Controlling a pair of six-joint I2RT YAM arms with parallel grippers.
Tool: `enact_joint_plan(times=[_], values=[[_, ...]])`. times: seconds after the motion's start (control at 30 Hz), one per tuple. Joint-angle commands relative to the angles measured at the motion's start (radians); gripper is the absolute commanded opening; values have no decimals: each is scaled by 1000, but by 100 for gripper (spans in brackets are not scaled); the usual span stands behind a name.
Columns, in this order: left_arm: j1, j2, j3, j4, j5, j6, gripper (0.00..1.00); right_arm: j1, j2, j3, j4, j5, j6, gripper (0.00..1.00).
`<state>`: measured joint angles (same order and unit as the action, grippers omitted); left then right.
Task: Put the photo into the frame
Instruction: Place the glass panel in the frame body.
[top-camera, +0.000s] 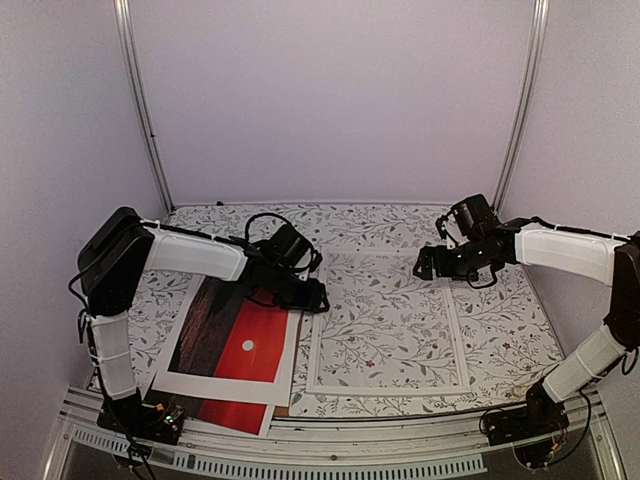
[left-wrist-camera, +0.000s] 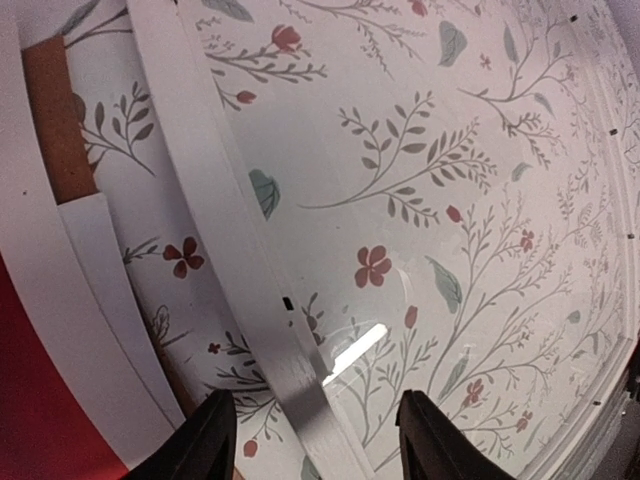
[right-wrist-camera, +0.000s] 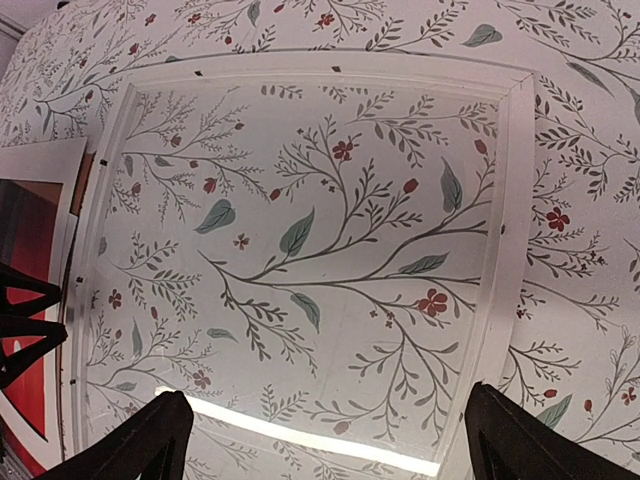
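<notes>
While our left claw (top-camera: 318, 297) hangs released astride the left rail of the thin white rectangular picture frame (top-camera: 390, 389), our right claw (top-camera: 424, 268) gapes empty above its far right corner. Our red sunset paper print (top-camera: 262, 338) lies just left, beneath a wide white mat (top-camera: 225, 385).

Frame (right-wrist-camera: 512, 200) flat on floral counter (right-wrist-camera: 590, 120); pattern visible through clear pane, light streak on glass. Right hand (right-wrist-camera: 328, 398) above frame, fingers (right-wrist-camera: 150, 440) spread wide, nothing between. Photo (right-wrist-camera: 22, 225) at left edge.
</notes>
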<state>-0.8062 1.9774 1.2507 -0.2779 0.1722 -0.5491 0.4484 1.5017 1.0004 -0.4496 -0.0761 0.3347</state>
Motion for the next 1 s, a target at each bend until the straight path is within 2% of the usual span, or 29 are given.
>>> enact_joint_plan(times=[0.0,0.27,0.47,0.67,0.83,0.97], values=[[-36,24,-3,29,22,-10,58,-6,-23,-3,-1,12,-11,99],[-74,76,40,64,99,-44,58,-6,-16,7,-4,10,-15,99],[-85,38,45,72,84,-38,58,-6,-14,4,0,0,-13,99],[-77,-63,18,-7,-128,37,60,-2,-18,5,31,-69,-20,99],[-45,-159,-19,-110,-320,92,62,75,-18,19,85,-86,4,99],[-4,-204,-42,-200,-400,106,71,159,39,57,134,-111,33,99]])
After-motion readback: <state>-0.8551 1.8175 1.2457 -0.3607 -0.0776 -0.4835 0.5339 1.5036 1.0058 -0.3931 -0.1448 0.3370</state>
